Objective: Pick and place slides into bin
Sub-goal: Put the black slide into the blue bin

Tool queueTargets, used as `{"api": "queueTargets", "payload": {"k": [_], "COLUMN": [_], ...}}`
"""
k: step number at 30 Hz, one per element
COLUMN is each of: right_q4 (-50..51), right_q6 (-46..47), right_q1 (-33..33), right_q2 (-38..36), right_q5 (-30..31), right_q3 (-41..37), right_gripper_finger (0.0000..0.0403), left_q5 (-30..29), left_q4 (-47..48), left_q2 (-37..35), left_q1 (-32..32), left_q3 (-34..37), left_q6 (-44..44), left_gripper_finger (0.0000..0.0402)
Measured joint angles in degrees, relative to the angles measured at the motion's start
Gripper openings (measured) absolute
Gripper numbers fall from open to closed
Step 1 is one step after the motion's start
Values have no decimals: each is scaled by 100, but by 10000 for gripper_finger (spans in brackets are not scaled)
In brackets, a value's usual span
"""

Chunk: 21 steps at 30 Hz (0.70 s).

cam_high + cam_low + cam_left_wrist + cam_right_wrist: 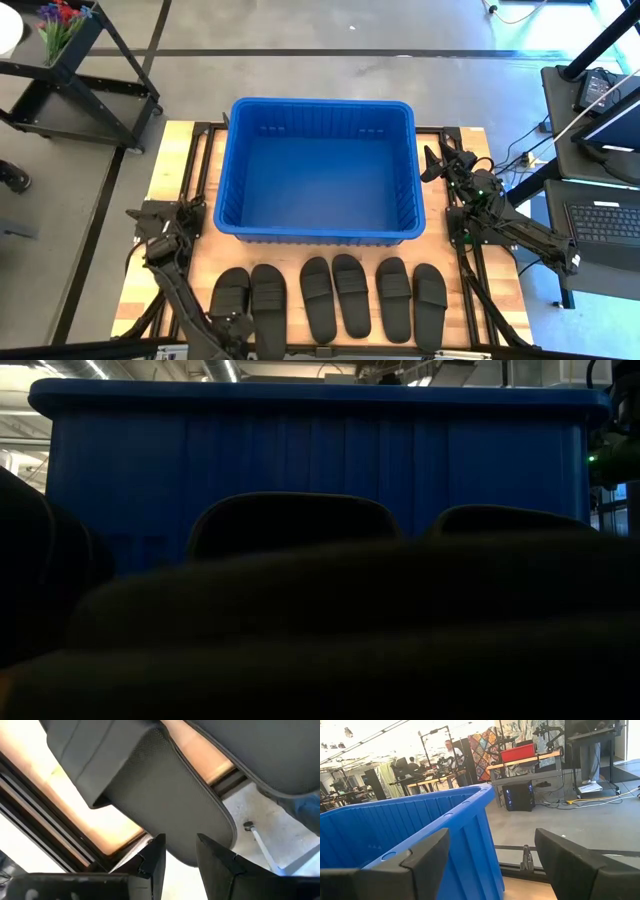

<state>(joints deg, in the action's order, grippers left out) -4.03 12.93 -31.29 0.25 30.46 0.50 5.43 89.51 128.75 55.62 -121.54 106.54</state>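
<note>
The blue bin (315,170) stands on the table's far half; its near wall fills the low view (300,470). Several black slides lie soles down in a row along the near edge, from the leftmost (232,295) to the rightmost (430,297). They show as dark shapes up close in the low view (290,525). My left gripper (238,325) sits low at the heel end of the leftmost pair. In the left wrist view (181,852) its fingers are a narrow gap apart, just short of a slide's heel (200,830). My right gripper (432,165) is wide open (492,865) beside the bin's right wall (470,820).
Both arm bases stand on the table's left (160,225) and right (475,215) edges. A black cart (80,80) stands off the far left corner, and desks with a laptop (600,215) stand to the right. People and workbenches show far off in the room (450,750).
</note>
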Motion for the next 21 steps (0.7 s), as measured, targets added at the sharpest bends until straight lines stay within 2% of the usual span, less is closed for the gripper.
{"api": "queueTargets", "payload": {"k": [17,21], "right_q4": [-1,0], "right_q6": [-5,-7], "right_q1": [2,0], "right_q2": [0,0], "right_q5": [0,0], "right_q3": [0,0], "right_gripper_finger": [294,294], "left_q5": [14,28], "left_q4": [-20,-11], "left_q2": [0,0], "left_q1": [-113,-127], "left_q3": [5,5], "left_q6": [-34,-29], "left_gripper_finger": [101,118]}}
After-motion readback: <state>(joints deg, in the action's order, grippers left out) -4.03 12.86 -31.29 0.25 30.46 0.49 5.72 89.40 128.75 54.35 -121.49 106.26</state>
